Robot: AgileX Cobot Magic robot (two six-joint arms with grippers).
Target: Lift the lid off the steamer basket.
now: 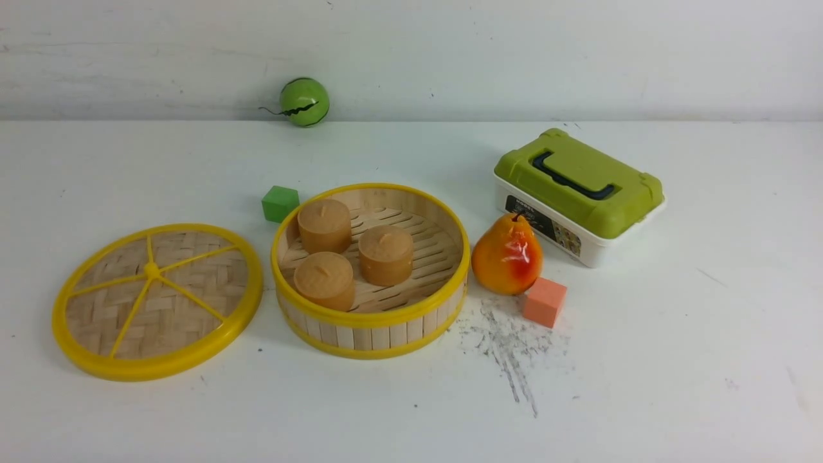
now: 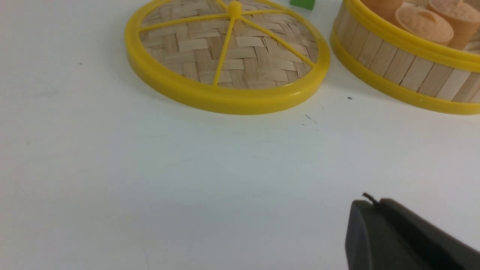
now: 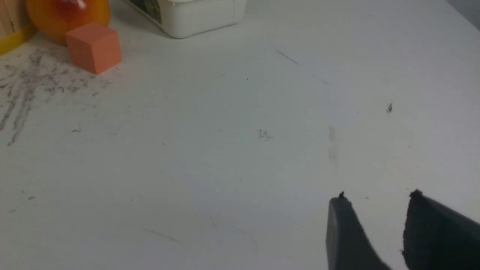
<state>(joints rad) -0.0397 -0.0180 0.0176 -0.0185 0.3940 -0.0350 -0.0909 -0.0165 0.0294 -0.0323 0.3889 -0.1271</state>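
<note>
White tabletop (image 1: 675,360) against a pale wall, scuffed with dark streaks. The lid (image 1: 157,301) lies flat on the table, off and just beside the steamer basket (image 1: 371,321), the two not touching. Basket open; three tan bun-shaped pieces (image 1: 386,254) sit on its slatted floor. Green cube (image 1: 280,203) near the basket's far rim. Pear (image 1: 507,255) just beside the basket on its other side, orange cube (image 1: 544,301) close against the pear, white box with green lid (image 1: 578,193) behind them. Green striped ball (image 1: 304,101) at the wall.

Left gripper (image 2: 369,204): only one dark fingertip mass shows at the edge of the left wrist view; cannot tell how the jaws stand. Lid well ahead of the tip, basket ahead and off to one side, bare table between.

Right gripper (image 3: 377,198): two fingertips with a narrow gap, holding nothing, over bare table. Orange cube and pear well ahead of the jaws, far off to one side
</note>
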